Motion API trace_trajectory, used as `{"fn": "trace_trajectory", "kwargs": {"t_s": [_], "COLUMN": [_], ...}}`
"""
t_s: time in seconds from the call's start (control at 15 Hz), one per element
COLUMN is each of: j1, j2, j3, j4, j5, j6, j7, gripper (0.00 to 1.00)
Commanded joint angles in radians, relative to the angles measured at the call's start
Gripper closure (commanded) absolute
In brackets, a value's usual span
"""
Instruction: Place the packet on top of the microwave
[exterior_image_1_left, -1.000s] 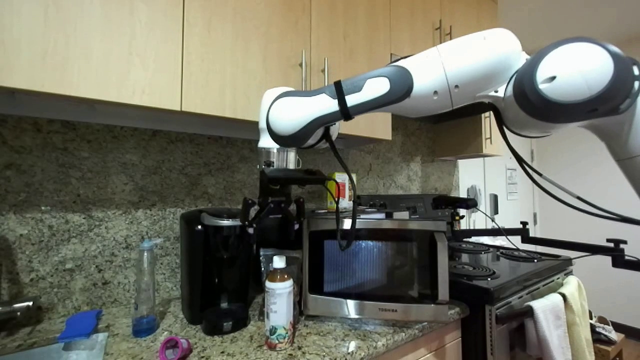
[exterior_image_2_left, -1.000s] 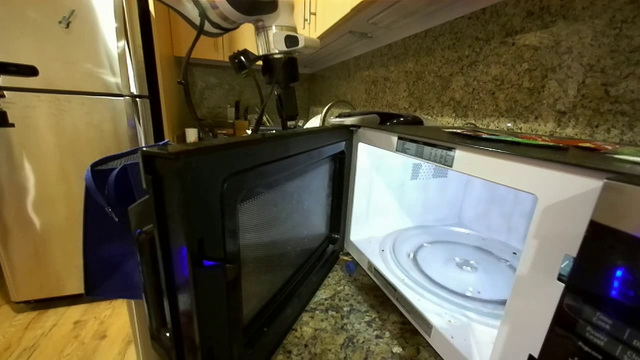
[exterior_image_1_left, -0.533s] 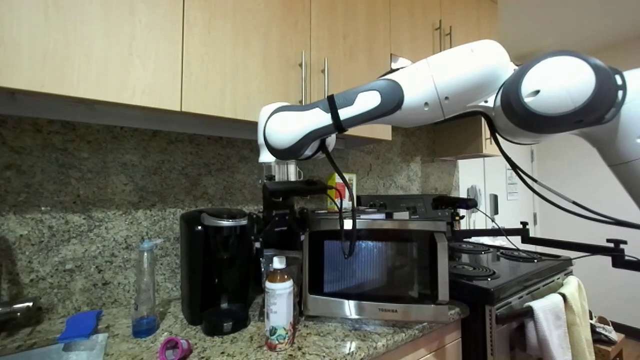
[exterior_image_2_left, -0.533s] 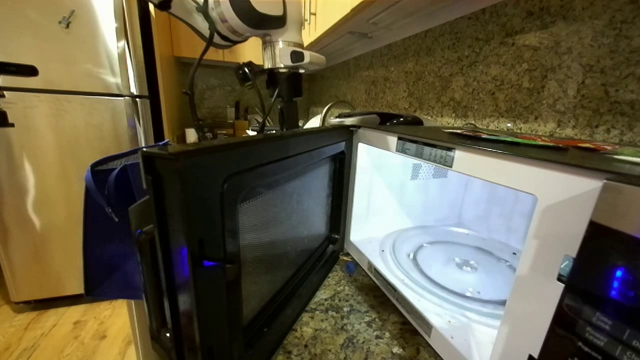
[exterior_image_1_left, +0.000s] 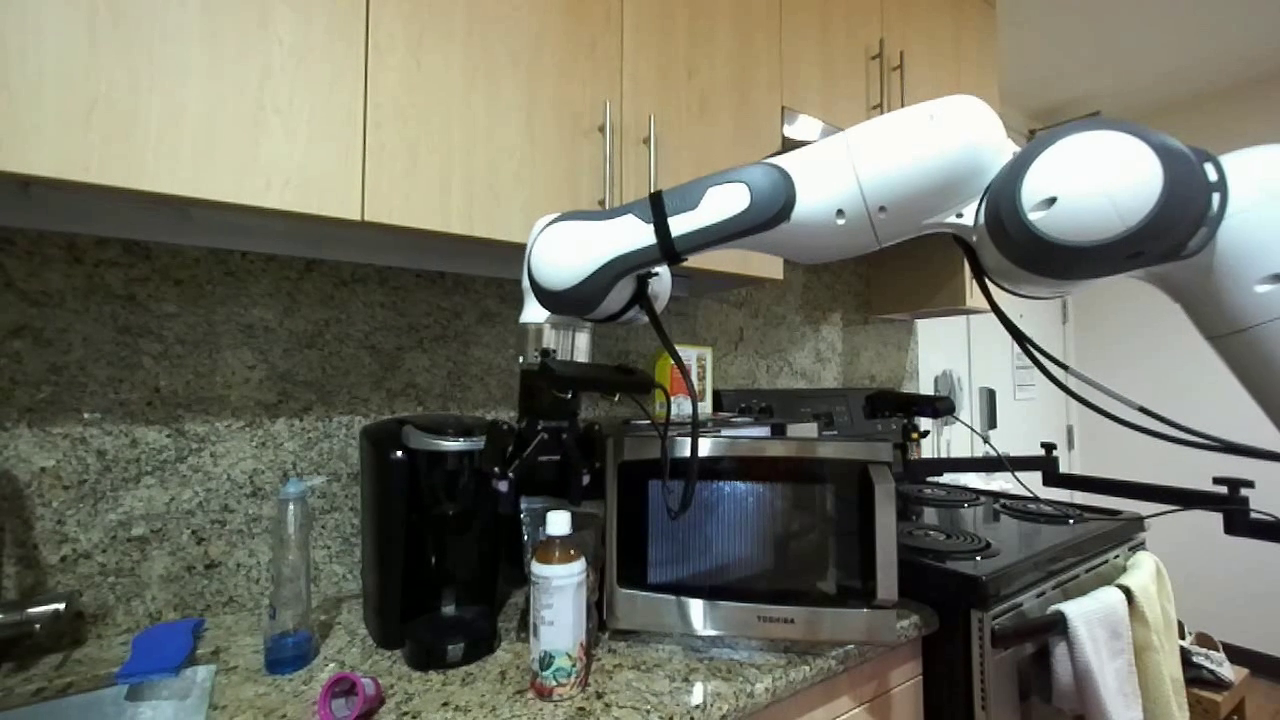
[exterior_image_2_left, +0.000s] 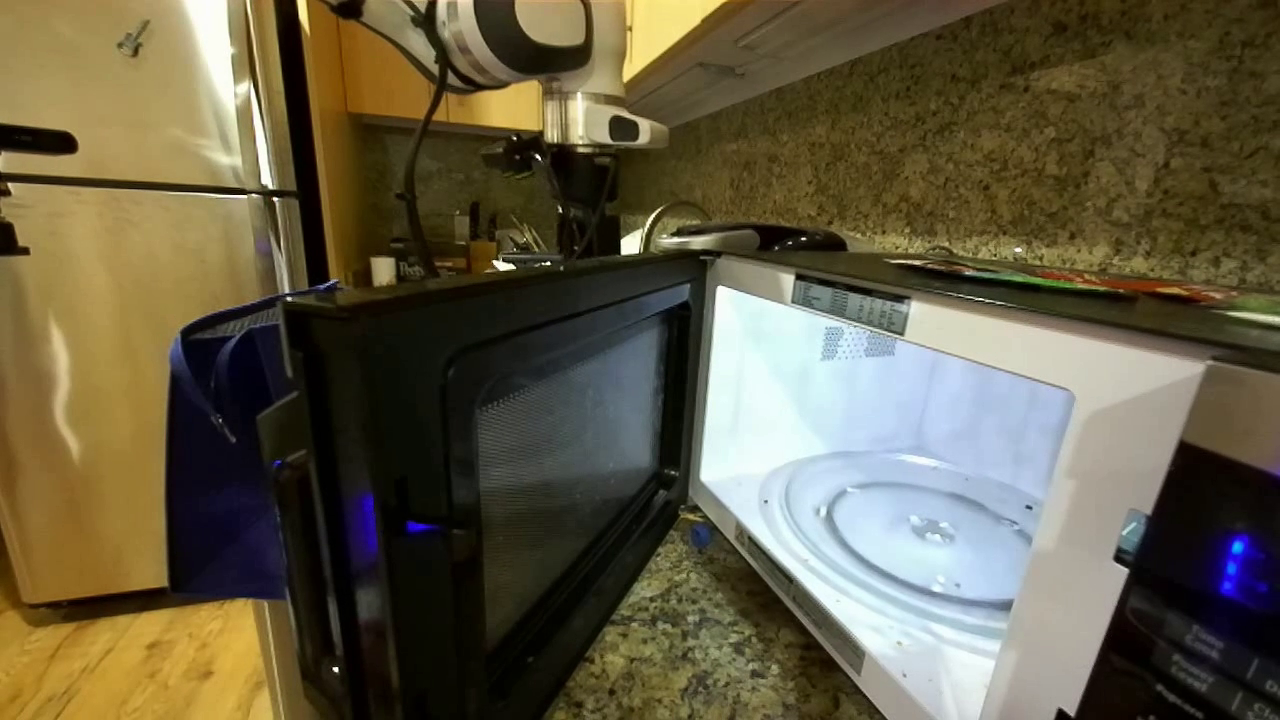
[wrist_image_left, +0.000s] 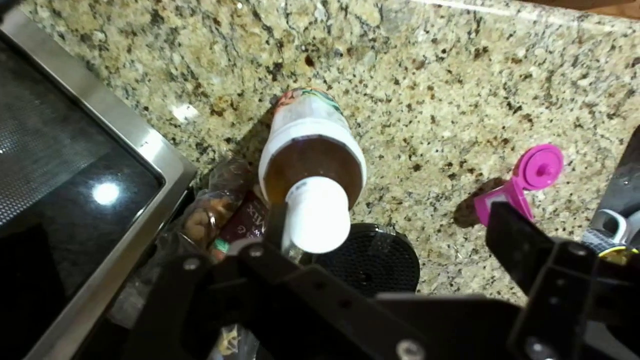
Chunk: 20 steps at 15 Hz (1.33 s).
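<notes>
One packet (wrist_image_left: 244, 220) lies between bottle (wrist_image_left: 313, 159) and microwave (wrist_image_left: 65, 172) in the wrist view while the hand (wrist_image_left: 391, 223) hangs above, jaws apart and empty: reaching seems the current step, and the next move likely calls for lowering to the bottle.

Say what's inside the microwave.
Inside the microwave, an exterior view shows a clear turntable. The front frame covers the turntable's right edge and the interior beyond.

1. We see a white-capped bottle (exterior_image_1_left: 559, 620) standing on the surface (exterior_image_1_left: 720, 690).
2. Near it we see a black coffee maker (exterior_image_1_left: 432, 545).
3. We spot a clear bottle (exterior_image_1_left: 290, 580), blue at the bottom.
4. We see two towels (exterior_image_1_left: 1095, 650) hanging on the stove (exterior_image_1_left: 1035, 565).
5. We find a blue bag (exterior_image_2_left: 225, 470) in front of the fridge (exterior_image_2_left: 120, 330).
</notes>
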<state>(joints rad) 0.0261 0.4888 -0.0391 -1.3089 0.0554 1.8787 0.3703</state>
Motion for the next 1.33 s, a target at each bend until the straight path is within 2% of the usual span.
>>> {"fn": "trace_trajectory", "kwargs": {"t_s": [0.0,0.27,0.33,1.0,1.07,1.27], "j1": [-0.030,-0.032,-0.031,-0.026,-0.026,-0.023], "j2": [0.026,0.036,0.041,0.062,0.063,0.068], "j3": [0.009,-0.001,-0.001,-0.004,-0.004,0.002], "j4": [0.042,0.047,0.049,0.052,0.054,0.070], "j5": [0.039,0.026,0.023,0.017,0.016,0.016], "j6": [-0.024,-0.030,-0.032,-0.063,-0.068,-0.077], "j7": [-0.063,-0.057,-0.059,-0.049,-0.050,-0.059], "gripper": [0.00,0.00,0.19,0.86,0.89,0.89]}}
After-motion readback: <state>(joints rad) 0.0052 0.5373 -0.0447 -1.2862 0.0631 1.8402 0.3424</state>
